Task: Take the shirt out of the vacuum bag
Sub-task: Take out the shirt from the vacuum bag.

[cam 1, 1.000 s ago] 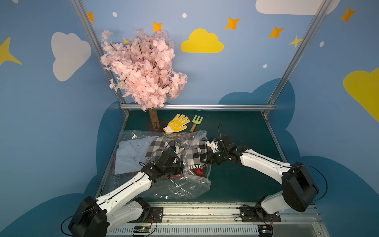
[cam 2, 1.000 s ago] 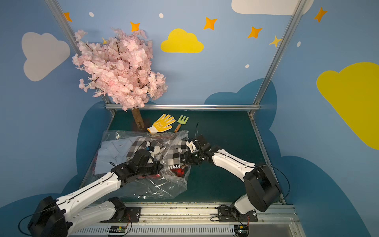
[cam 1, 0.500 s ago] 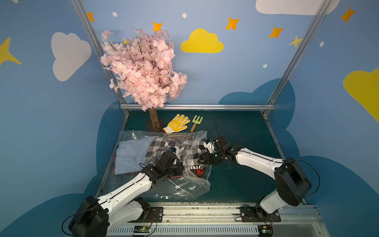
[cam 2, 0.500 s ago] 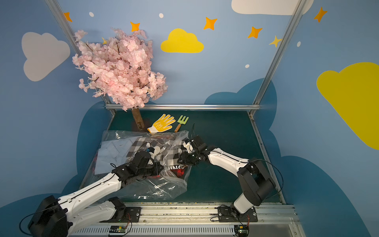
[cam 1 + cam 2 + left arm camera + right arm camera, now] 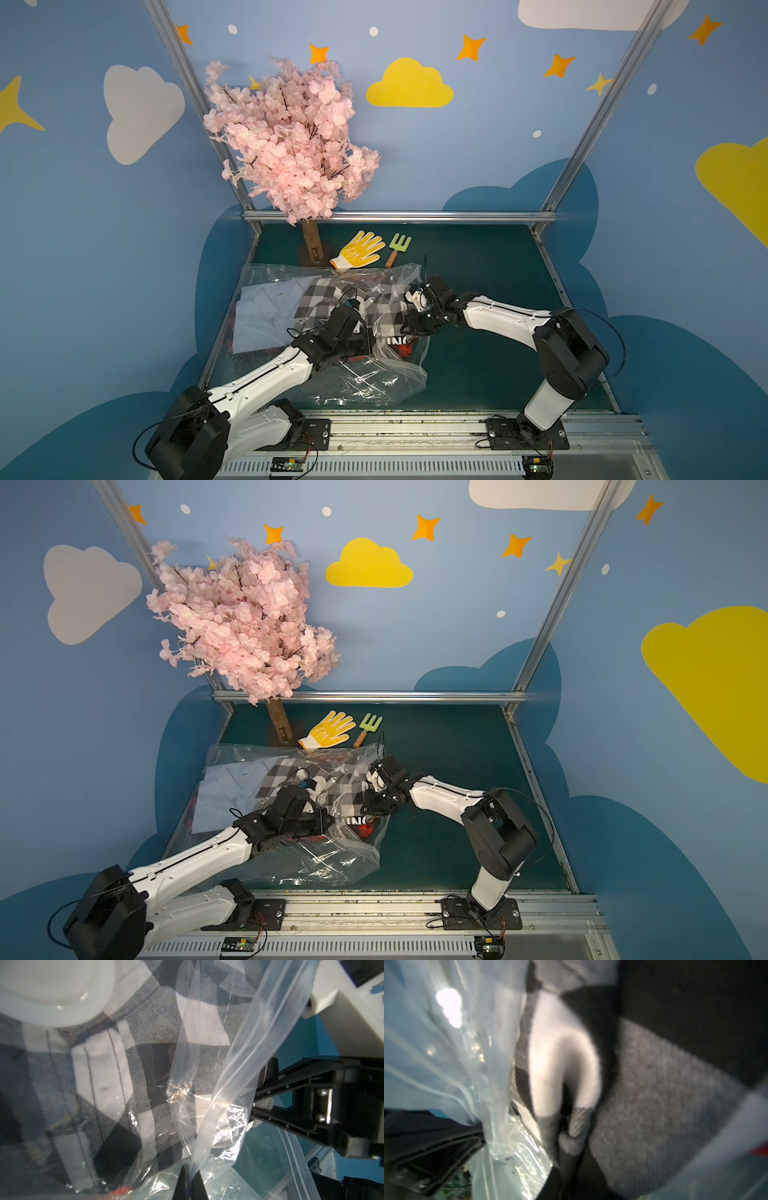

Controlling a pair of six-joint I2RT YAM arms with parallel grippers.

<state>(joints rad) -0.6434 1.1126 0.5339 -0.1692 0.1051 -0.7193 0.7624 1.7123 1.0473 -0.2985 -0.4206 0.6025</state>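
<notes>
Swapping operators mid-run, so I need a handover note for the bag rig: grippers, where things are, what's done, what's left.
Left gripper: shut on the zip edge of the bag, holding it up.
Right gripper: at the bag mouth. It looks shut on a fold of the shirt, though its wrist view is blurred.
Where things are: the bag lies on the table, with the shirt inside it.
Done: mouth open, shirt apparently gripped.
Left: pull the shirt clear of the bag, probably towards the right arm's side, then let go.
</notes>
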